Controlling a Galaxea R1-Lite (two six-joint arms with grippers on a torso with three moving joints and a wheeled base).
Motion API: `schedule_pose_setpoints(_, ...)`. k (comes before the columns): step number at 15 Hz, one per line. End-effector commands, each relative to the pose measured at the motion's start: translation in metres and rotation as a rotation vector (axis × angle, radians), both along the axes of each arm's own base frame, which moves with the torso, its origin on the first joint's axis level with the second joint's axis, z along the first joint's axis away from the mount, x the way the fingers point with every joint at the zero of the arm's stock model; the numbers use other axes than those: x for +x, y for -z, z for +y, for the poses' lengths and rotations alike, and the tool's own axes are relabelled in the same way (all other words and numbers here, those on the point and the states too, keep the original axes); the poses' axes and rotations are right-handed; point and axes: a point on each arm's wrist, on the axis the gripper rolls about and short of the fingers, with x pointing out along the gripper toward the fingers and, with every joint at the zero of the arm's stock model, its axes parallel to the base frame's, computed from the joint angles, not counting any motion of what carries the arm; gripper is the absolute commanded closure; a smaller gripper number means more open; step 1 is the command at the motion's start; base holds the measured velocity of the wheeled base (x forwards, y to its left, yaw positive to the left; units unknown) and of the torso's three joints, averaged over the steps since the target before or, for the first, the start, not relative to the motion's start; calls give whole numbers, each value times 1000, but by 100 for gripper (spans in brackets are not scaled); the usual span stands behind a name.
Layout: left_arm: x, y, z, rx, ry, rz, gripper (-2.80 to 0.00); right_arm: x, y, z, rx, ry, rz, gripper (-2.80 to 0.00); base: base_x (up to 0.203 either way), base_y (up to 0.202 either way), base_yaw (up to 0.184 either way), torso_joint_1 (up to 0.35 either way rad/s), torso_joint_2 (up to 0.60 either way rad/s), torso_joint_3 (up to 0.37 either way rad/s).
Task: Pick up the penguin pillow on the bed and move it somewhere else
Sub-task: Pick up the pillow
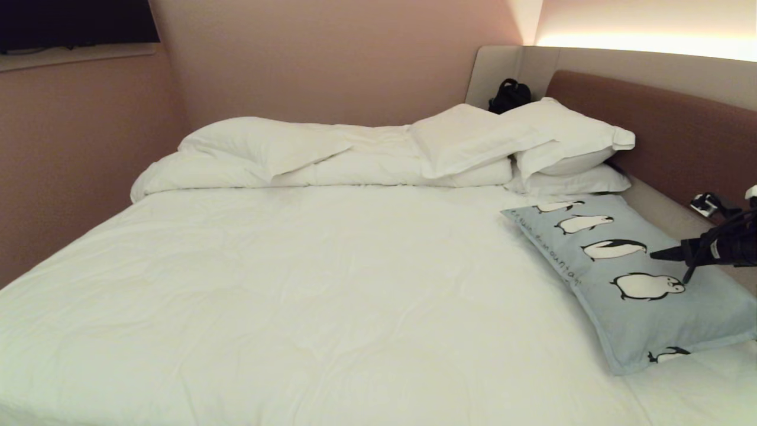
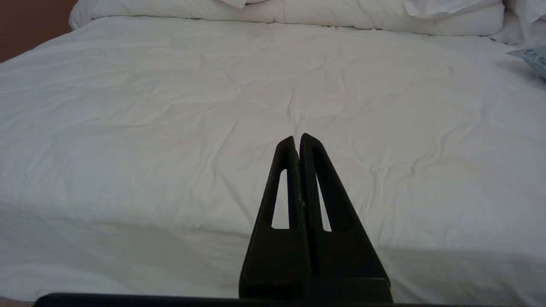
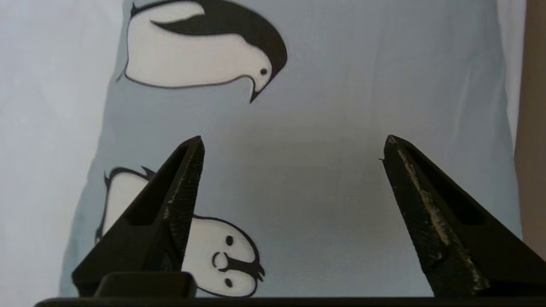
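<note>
The penguin pillow, light blue with black-and-white penguins, lies flat at the right side of the bed, close to the headboard. My right gripper reaches in from the right edge and hovers just above the pillow's middle. In the right wrist view this gripper is open wide over the blue fabric, nothing between its fingers. My left gripper is shut and empty, held low above the white sheet near the bed's front edge. A corner of the pillow shows far off.
White pillows and a folded white duvet line the far side. The brown headboard and beige frame ledge run along the right. A black object sits on the corner ledge. Pink walls close the left and back.
</note>
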Motion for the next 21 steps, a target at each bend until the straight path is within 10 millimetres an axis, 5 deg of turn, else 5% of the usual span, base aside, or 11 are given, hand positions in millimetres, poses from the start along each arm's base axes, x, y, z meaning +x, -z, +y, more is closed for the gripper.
schedule_pose_setpoints(1, 0, 0, 0, -1, -1, -2, 0, 2, 9, -1, 18, -43, 0, -280, 0, 0, 0, 0, 0, 0)
schedule_pose_setpoints(5, 0, 0, 0, -1, -1, -2, 0, 10, 20, -6, 18, -58, -3, -280, 0, 0, 0, 0, 0, 0)
schedule_pose_setpoints(11, 0, 0, 0, -1, -1, 0, 0, 18, 72, -16, -21, -94, 83, -280, 0, 0, 0, 0, 0, 0)
schedule_pose_setpoints(21, 0, 0, 0, -1, -1, -2, 0, 31, 123, -14, -40, -85, 154, -280, 0, 0, 0, 0, 0, 0)
